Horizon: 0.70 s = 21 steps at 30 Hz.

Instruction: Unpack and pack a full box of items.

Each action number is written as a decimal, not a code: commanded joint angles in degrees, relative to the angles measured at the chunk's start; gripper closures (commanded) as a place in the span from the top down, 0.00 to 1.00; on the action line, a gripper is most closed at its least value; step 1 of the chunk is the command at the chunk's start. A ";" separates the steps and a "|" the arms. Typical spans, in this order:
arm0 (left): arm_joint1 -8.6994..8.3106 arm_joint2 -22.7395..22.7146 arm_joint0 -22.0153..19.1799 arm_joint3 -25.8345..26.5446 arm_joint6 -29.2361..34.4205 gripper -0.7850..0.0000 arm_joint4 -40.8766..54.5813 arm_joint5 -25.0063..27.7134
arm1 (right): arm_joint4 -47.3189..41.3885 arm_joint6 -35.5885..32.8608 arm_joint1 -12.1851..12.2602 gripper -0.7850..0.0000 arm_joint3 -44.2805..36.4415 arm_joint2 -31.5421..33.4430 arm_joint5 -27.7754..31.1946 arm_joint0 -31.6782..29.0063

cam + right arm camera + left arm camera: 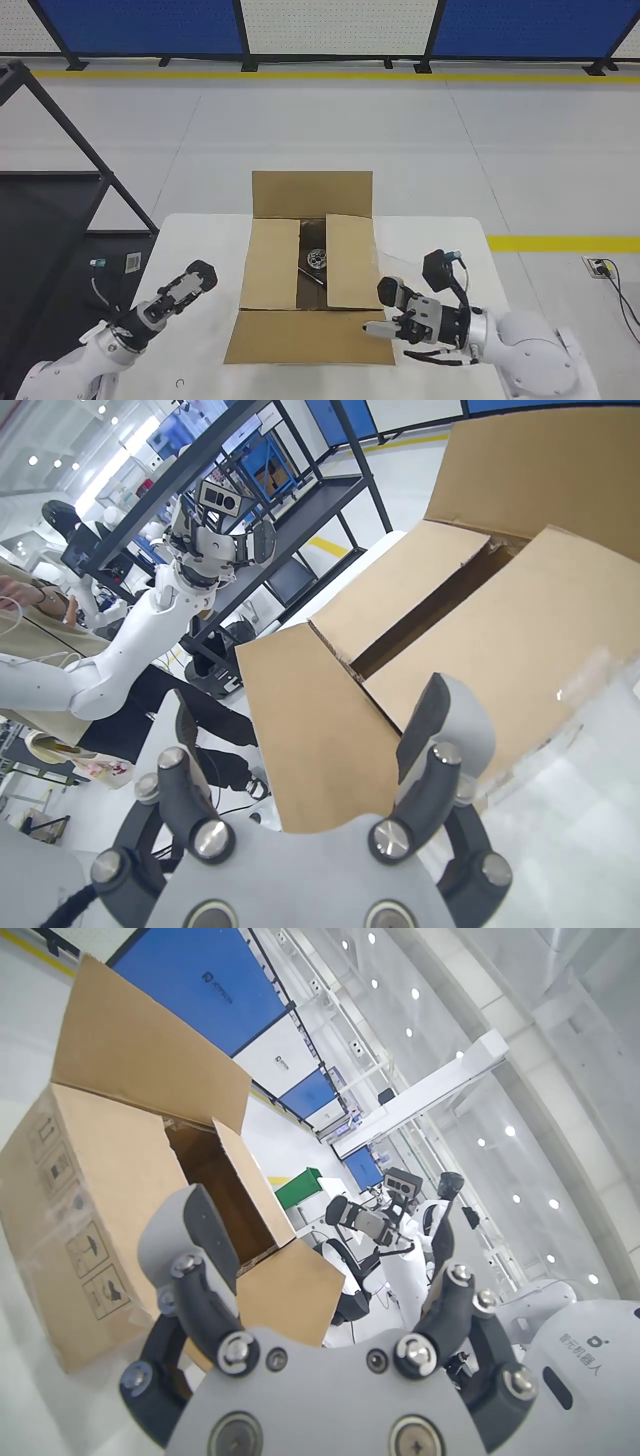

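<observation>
The cardboard box (311,262) sits in the middle of the top view, on the white table (200,240). Its far flap stands up, its near flap lies folded out flat towards the lower edge, and the two side flaps are folded in over the opening with a narrow gap between them. Through that gap I see a round silver gear-like part and a thin rod beside it. My right claw (383,308) is just beside the box's near right corner, right of centre in the frame, its fingers (440,710) spread wide with nothing between them; I cannot tell whether one brushes the near flap. My left claw (202,273) is at the lower left, apart from the box's left wall, also spread and holding nothing. A black rack (60,150) stands at the left edge, and blue panels (140,25) line the upper edge
</observation>
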<state>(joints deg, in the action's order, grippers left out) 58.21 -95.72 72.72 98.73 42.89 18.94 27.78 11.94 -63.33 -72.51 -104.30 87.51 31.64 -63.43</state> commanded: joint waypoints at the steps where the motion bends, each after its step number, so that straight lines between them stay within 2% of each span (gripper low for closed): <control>1: -0.06 -0.35 -0.30 -0.44 0.40 1.00 1.53 -0.31 | -4.65 -4.10 0.76 1.00 -0.23 3.01 -0.22 -1.83; 5: -0.05 -0.59 -0.76 -0.58 -0.13 1.00 3.13 -0.36 | -8.90 -9.92 2.11 1.00 -0.01 7.89 -1.06 -5.41; 9: 0.04 -0.72 -0.96 -0.55 -1.57 1.00 4.93 -0.41 | -8.34 -13.55 3.24 1.00 0.44 9.09 -4.24 -7.69; 15: 0.15 -0.78 -1.18 -0.84 -3.26 1.00 6.19 -1.46 | -4.39 -16.47 5.19 1.00 0.79 3.90 -7.15 -7.57; 21: 0.13 -1.31 -0.74 -0.85 -3.73 1.00 5.97 -1.52 | -1.02 -15.62 7.20 1.00 -0.72 -4.47 -6.30 -5.36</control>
<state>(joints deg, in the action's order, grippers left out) 58.34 -96.92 71.84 97.86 39.30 25.01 26.25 10.88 -79.29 -65.69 -104.78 84.40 25.00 -69.30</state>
